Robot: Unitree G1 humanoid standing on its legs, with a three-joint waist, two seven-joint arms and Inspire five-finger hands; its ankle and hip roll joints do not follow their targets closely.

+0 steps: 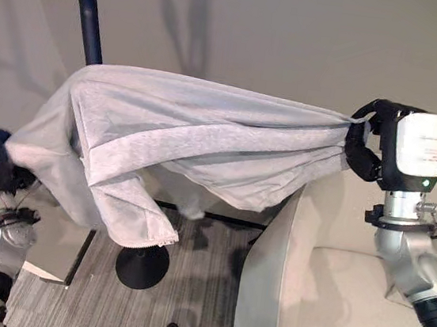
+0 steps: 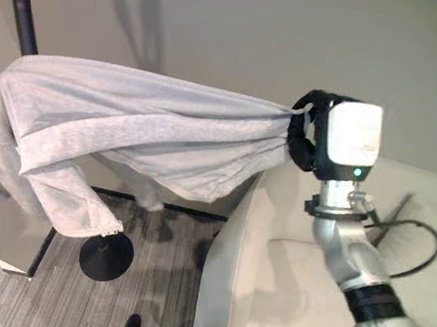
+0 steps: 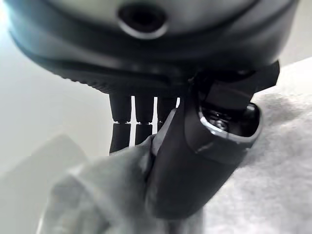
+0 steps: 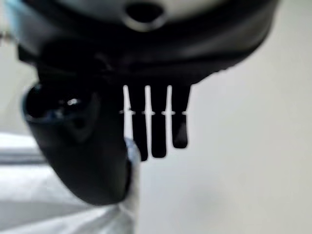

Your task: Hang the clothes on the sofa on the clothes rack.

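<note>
Both hands pinch grey garment [image 1: 197, 141], stretched taut left-right.

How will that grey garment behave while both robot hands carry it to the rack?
Probably floppy: the grey garment sags between the left robot hand and right robot hand, a loose flap dangling. Likely light. It may snag the rack pole.

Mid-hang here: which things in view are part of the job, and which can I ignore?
Part of the job:
- grey garment, stretched between both hands
- left hand, thumb pinching the cloth
- right hand, gripping the other end
- clothes rack, its dark pole behind the garment and its round base on the floor

Just there:
- sofa
- striped carpet
- wall
</note>
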